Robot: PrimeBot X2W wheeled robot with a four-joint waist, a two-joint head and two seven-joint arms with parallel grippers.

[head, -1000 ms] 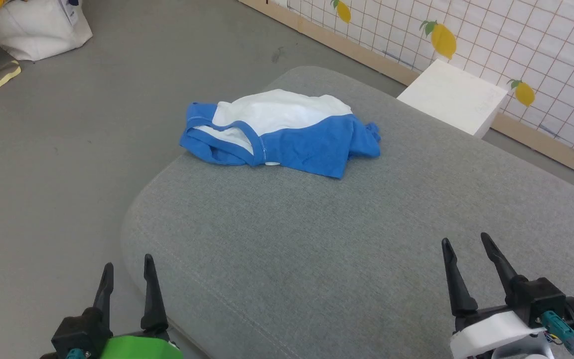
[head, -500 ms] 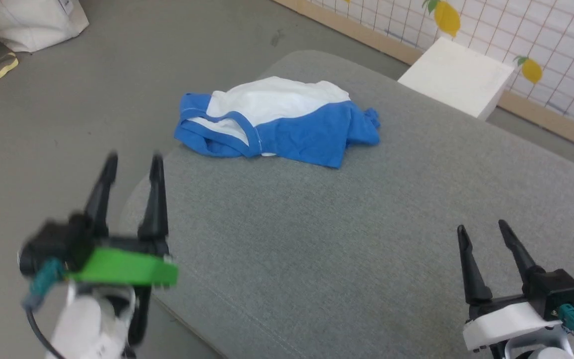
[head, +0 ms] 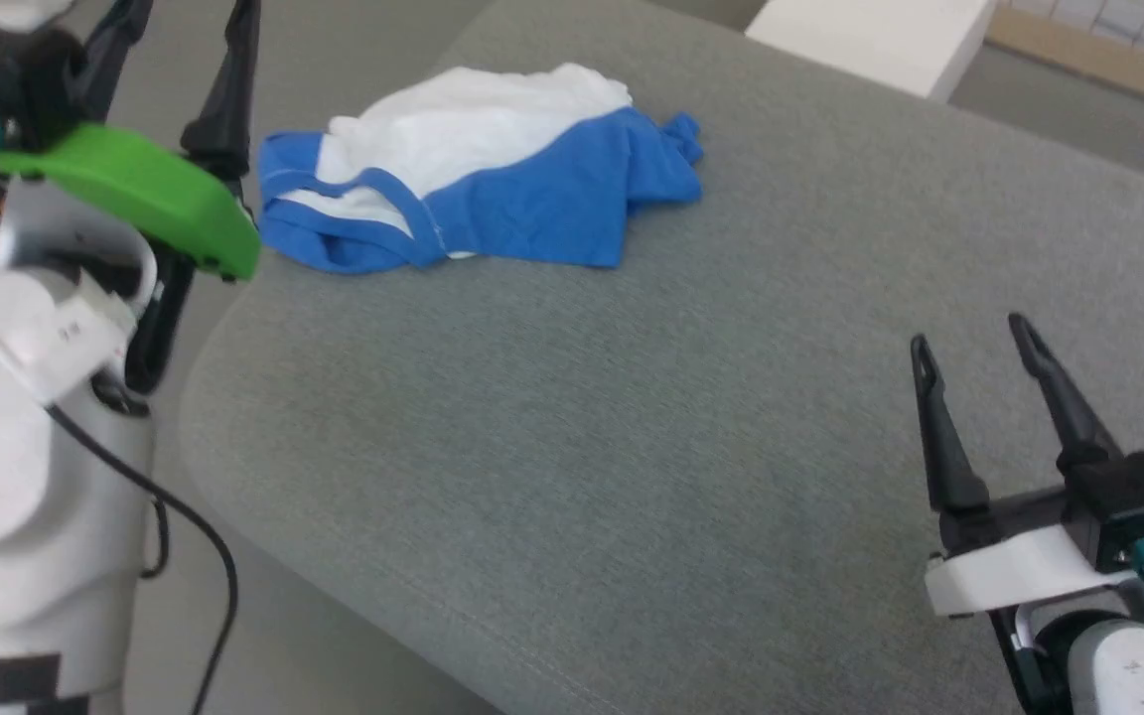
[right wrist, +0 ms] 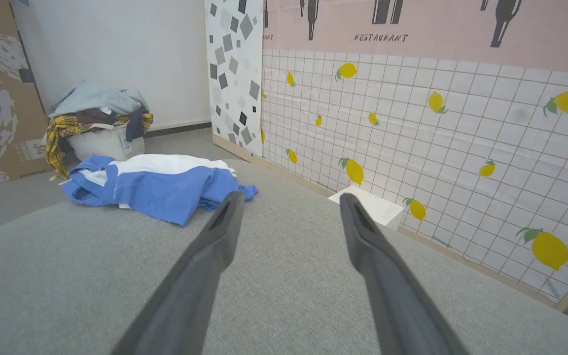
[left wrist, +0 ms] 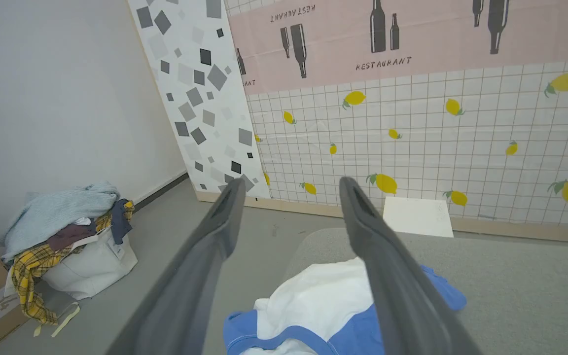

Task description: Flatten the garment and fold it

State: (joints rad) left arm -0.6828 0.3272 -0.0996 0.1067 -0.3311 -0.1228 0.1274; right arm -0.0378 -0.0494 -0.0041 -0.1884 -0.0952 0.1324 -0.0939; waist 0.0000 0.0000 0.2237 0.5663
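One crumpled garment (head: 493,169) lies near the far left edge of the grey surface (head: 632,447) as the left gripper (head: 185,40) — low a second ago — now hangs just beside it, jaws wide. The right gripper (head: 969,333) (also wide, empty) sits well apart. Wrist views take in one laundry heap (left wrist: 62,217).

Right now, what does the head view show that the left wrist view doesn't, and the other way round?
Head view adds: the right gripper, open, over bare grey cushion, well apart from the garment; also the left arm's green cover.
Left wrist view adds: a clothes pile on a white bag by the wall, and the lemon-grid wall under a bottle poster.
Shared: the crumpled garment, the white box beyond the cushion, and the open left gripper close to the garment's blue left edge.
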